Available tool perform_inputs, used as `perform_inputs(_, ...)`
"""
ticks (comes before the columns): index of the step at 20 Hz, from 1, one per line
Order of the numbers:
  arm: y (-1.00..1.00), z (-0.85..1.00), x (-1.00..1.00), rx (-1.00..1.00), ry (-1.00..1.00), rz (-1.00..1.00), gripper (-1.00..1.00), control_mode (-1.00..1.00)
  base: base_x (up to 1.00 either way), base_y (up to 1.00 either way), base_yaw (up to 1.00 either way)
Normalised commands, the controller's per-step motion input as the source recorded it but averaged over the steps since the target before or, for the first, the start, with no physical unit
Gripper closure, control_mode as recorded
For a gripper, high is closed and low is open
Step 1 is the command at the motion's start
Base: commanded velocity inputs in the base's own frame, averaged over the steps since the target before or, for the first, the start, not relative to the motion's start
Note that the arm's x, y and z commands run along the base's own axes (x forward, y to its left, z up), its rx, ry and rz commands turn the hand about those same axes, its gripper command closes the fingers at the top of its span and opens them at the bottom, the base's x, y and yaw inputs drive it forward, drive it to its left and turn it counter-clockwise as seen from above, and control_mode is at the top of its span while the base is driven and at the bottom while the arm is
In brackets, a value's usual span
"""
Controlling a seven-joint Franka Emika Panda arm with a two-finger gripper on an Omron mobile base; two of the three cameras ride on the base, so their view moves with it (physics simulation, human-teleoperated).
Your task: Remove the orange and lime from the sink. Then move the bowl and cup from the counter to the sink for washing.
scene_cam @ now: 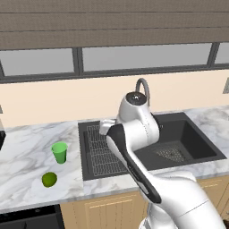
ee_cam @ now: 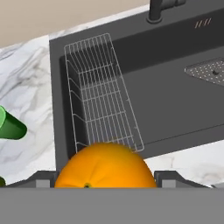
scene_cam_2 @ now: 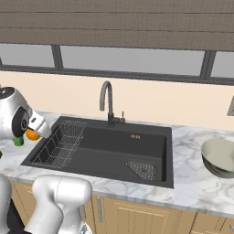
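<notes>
1. One fruit is out: the lime (scene_cam: 49, 179) lies on the table (scene_cam: 27, 156), at 7 o'clock from the cup (scene_cam: 59, 152).
2. Jaws spread wide, the claw (ee_cam: 105, 177) clasps the orange (ee_cam: 105, 166) above the sink's (scene_cam_2: 114, 141) left edge.
3. Next, judging by this: set it beside the lime, then fetch the bowl (scene_cam_2: 220, 156).
4. Veined marble worktop, window above.

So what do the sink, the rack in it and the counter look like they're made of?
Sink: matte dark grey, perhaps composite stone; no shine. Rack: thin metal wire, pale grey open grid. Counter: white marble look with grey veins, smooth finish; real stone or laminate, can't tell.
</notes>
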Motion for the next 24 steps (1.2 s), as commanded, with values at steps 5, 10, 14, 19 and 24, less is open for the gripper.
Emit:
perform_inputs(5,0.4,0.0,0.0,0.0,0.13,0.03,1.0,-1.0,0.0,0.0,0.0)
perform_inputs(10,0.43,0.0,-0.01,0.0,0.09,0.02,1.0,-1.0,0.0,0.0,0.0)
perform_inputs(14,0.45,0.0,0.0,0.0,0.02,0.03,1.0,-1.0,0.0,0.0,0.0)
perform_inputs(19,0.45,0.0,0.0,0.0,0.0,0.03,1.0,-1.0,0.0,0.0,0.0)
perform_inputs(24,0.44,0.0,-0.01,0.0,0.0,0.03,1.0,-1.0,0.0,0.0,0.0)
